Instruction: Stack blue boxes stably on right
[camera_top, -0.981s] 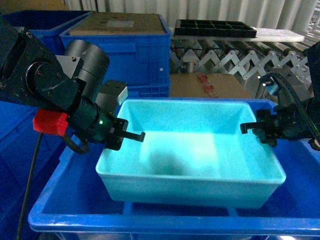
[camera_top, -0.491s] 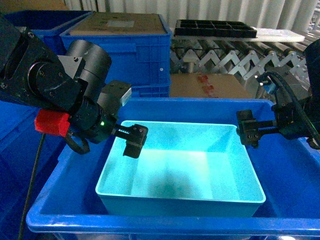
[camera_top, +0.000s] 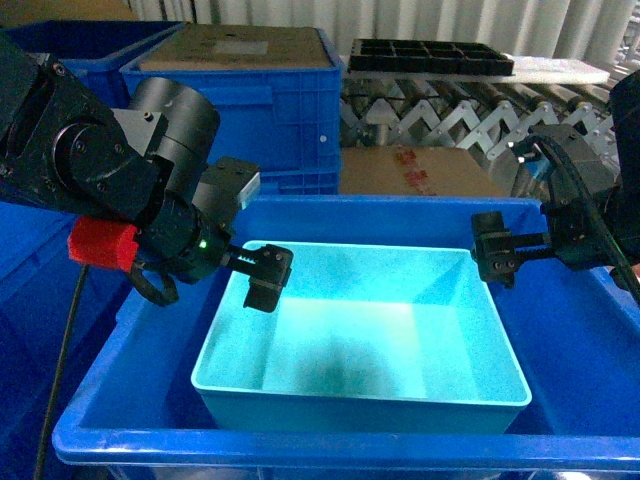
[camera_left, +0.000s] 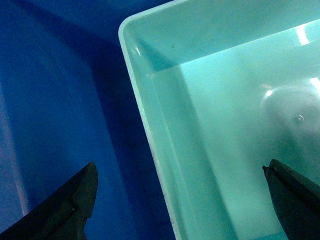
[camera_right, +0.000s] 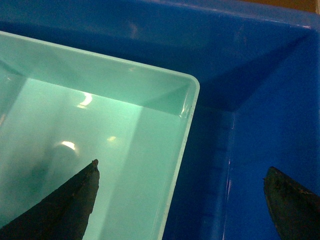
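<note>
The turquoise tub (camera_top: 370, 340) sits inside the royal-blue tub (camera_top: 600, 400); each spread claw, left (camera_left: 175, 200) and right (camera_right: 182, 200), straddles a rear-corner rim.

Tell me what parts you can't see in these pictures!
- Head view: the turquoise tub hides the royal-blue tub's floor.
- Left wrist view: the left gripper's fingers are cut off by the bottom edge.
- Right wrist view: the right gripper's fingers are cut off too.
- Head view: the left arm hides the tub's far-left corner.
</note>
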